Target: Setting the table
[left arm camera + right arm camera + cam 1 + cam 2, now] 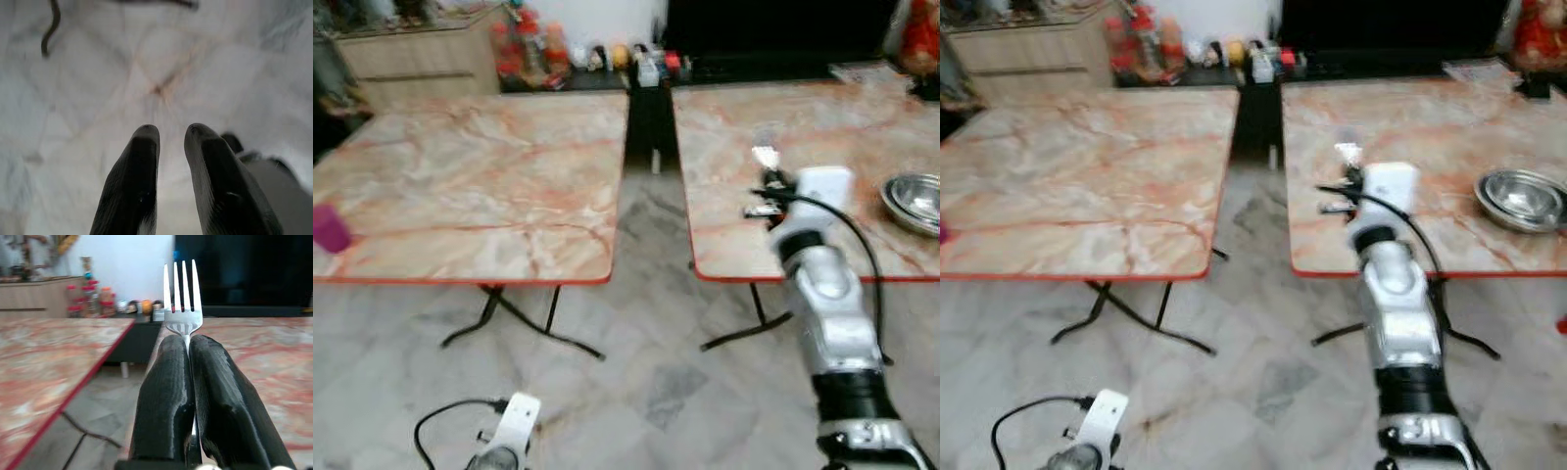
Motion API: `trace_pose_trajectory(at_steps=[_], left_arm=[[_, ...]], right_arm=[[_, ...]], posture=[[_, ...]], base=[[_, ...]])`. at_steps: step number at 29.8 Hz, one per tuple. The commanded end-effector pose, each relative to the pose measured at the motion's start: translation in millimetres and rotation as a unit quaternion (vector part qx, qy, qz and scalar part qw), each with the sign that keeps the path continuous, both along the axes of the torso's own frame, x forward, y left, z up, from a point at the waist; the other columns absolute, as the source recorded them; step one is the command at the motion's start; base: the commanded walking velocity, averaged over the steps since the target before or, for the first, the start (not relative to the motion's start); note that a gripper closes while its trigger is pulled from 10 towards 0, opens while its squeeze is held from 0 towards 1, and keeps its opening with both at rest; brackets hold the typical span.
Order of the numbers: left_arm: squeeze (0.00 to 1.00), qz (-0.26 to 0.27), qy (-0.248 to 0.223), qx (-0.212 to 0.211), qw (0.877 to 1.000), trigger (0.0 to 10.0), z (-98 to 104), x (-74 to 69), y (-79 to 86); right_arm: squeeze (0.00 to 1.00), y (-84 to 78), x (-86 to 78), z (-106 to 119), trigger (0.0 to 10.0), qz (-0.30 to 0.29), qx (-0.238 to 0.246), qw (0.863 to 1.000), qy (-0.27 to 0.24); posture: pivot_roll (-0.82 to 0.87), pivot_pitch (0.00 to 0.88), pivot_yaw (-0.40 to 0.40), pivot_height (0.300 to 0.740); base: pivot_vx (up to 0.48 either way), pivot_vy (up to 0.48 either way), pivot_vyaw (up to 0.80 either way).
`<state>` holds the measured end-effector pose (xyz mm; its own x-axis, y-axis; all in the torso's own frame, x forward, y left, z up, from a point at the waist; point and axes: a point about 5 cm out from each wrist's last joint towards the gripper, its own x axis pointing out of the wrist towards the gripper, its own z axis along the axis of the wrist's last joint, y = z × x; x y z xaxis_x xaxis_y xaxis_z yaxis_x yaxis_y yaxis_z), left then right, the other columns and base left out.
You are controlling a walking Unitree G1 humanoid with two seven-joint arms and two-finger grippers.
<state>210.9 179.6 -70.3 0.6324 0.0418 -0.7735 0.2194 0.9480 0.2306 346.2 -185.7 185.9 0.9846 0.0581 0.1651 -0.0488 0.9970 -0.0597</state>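
Fork (182, 298), four thin steel tines upright, sits pinched between the ribbed black fingers of the right gripper (189, 340), held over the right marble-patterned table (734, 127) near its red-trimmed edge. Beside it lies a shiny metal bowl (913, 201). Left gripper (171, 134) hangs narrowly parted above pale floor tiles.

cream marble surface with rust-red veins and red rim (480, 186); shiny silver four-tined metal fork (182, 298); matte black fingers (166, 401); magenta plastic cup (330, 228).
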Motion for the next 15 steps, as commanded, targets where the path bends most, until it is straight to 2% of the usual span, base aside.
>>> trace_pose_trajectory(at_steps=[1, 15], left_arm=[[0.00, 0.002, 0.004, -0.006, 1.000, 10.0, -1.7, -2.1, -3.4], [0.00, 0.005, 0.004, -0.006, 1.000, 10.0, -1.8, -2.2, -4.1]], right_arm=[[0.00, -9.5, -1.0, 5.0, 10.0, -0.015, 0.001, 1.000, -0.008], [0.00, -11.5, -1.0, 5.7, 10.0, -0.015, -0.001, 1.000, -0.007]], posture=[[-0.06, 0.000, 0.043, 0.728], [-0.07, 0.000, 0.044, 0.728]], base=[[0.416, 0.000, 0.00], [0.408, 0.000, 0.00]])
